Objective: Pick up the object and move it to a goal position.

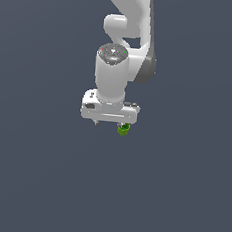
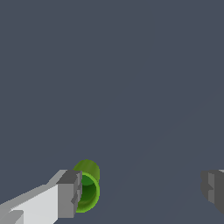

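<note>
The object, a tiny bright green cup (image 2: 89,188) with a hollow top, lies between my fingers, right against the inner face of one finger (image 2: 70,194). The other finger (image 2: 213,189) stands far from it, so the jaws are wide apart. My gripper (image 2: 142,190) is open and holds nothing. In the exterior view the green cup (image 1: 123,129) shows just under the end of the white gripper (image 1: 109,123) on the exterior view's right, partly hidden by the hand. I cannot tell whether the cup rests on the ground or touches the finger.
A flat dark grey-blue surface (image 1: 41,181) fills both views. The white arm (image 1: 127,33) rises above the gripper to the frame's top edge. No goal marker shows.
</note>
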You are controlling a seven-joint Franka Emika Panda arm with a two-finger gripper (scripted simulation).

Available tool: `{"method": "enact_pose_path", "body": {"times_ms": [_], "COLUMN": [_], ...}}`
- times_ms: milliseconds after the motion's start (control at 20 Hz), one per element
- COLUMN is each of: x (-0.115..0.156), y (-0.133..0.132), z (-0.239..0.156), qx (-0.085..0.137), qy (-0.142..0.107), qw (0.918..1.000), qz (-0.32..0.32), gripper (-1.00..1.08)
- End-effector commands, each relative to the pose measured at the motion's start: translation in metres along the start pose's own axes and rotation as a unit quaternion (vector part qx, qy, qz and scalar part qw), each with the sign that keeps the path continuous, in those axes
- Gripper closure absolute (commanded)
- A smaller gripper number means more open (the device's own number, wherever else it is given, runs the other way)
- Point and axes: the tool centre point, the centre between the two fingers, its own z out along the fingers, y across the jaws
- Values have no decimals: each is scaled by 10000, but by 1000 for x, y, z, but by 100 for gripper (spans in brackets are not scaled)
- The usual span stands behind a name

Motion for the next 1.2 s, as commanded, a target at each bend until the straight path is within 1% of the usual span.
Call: {"method": "enact_pose_path", "body": {"times_ms": [0, 650, 900, 1150], "x": [0, 0, -6, -21], "y": [0, 4, -4, -20], "z": [0, 3, 11, 28], "qx": [0, -48, -35, -7], "qy": [0, 3, -1, -8], "qw": [10000, 9998, 9991, 9964], "qz": [0, -210, -421, -844], "gripper": [-92, -92, -92, -92]}}
